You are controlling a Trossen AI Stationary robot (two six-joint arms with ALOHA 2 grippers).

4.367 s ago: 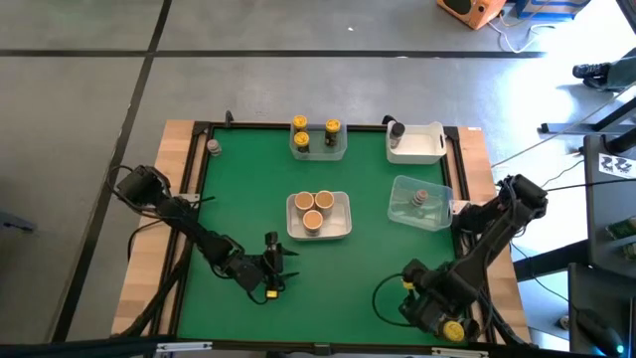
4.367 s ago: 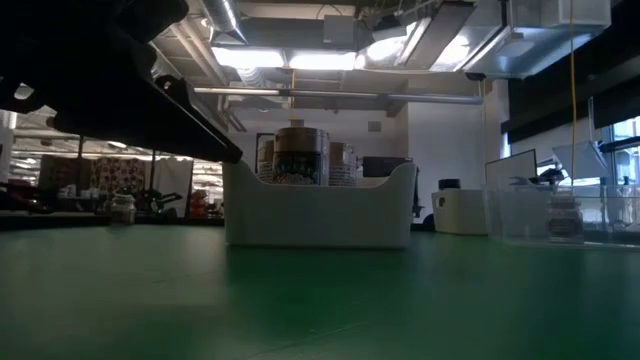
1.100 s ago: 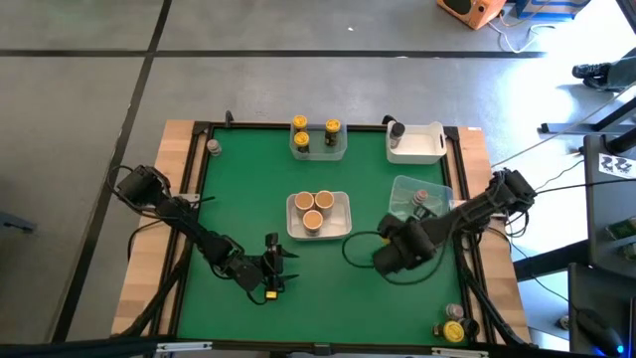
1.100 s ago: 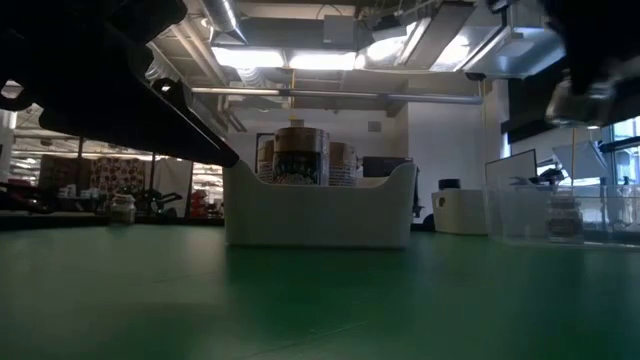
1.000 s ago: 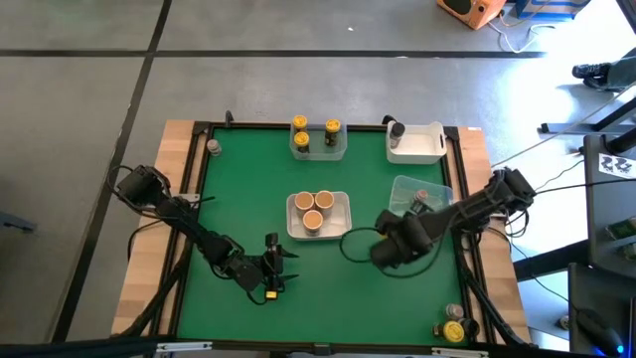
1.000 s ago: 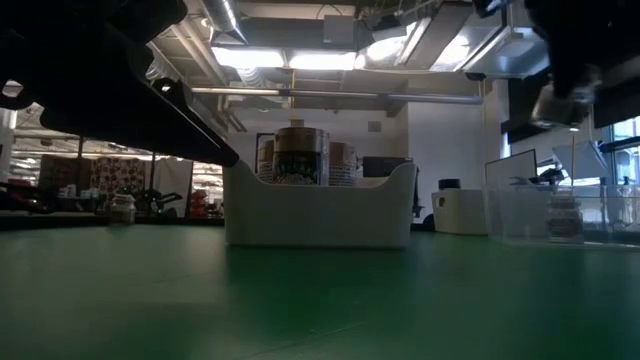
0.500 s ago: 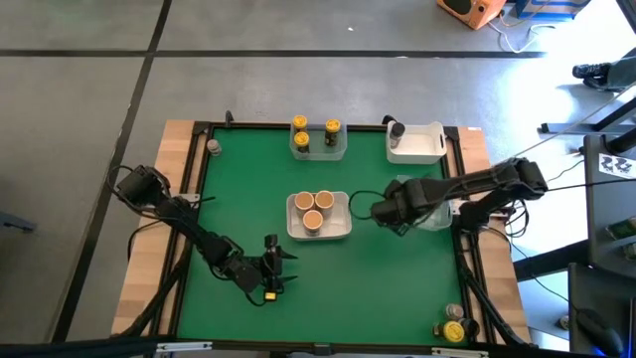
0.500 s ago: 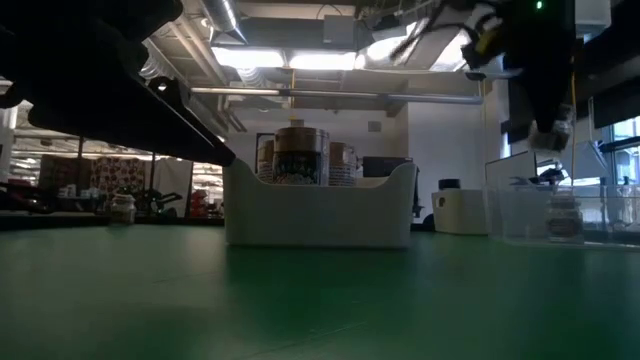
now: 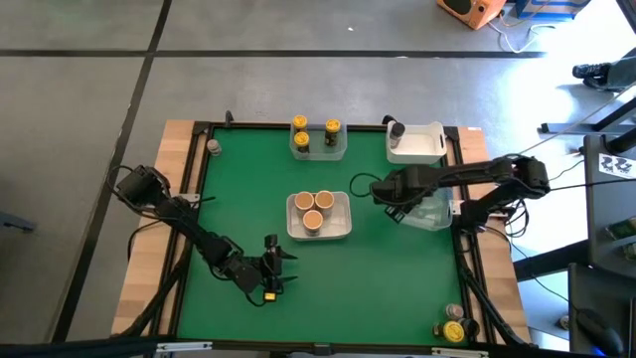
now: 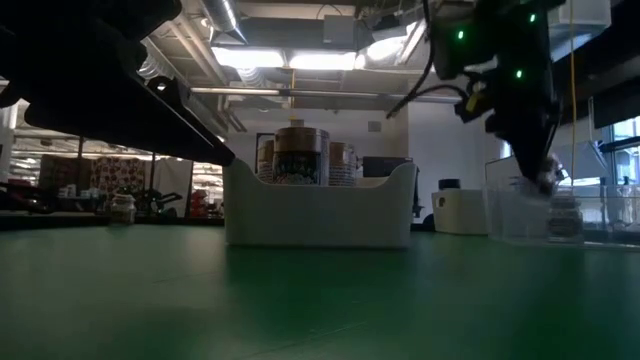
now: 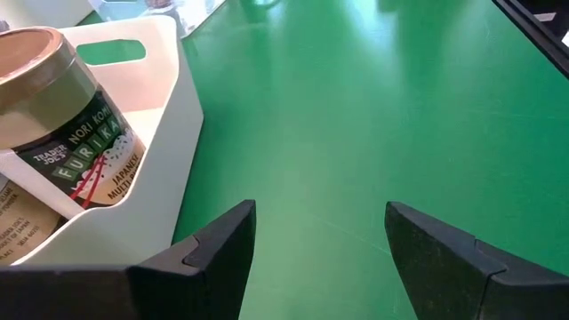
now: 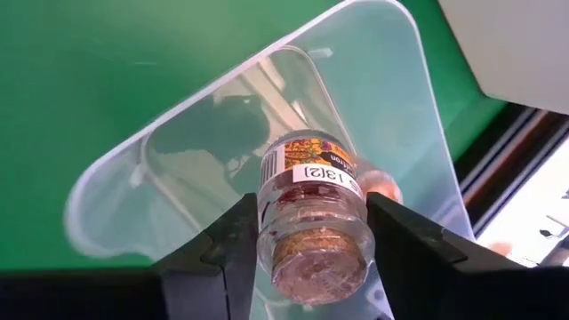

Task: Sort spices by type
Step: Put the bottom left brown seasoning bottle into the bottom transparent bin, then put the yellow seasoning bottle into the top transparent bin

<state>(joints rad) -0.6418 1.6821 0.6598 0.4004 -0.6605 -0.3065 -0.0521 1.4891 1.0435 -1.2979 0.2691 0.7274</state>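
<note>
While the clear-bodied spice jar (image 12: 311, 218) sits clamped between the right gripper's (image 12: 307, 233) fingers, its long axis running along them, it hangs directly above the clear tub (image 9: 429, 214), which already holds a jar; three tan-capped jars fill the middle white tub (image 9: 341, 224), three yellow-capped the far one, one grey-capped beside the right rear tub, and the left gripper (image 11: 316, 240) waits near the front with fingers apart and empty
</note>
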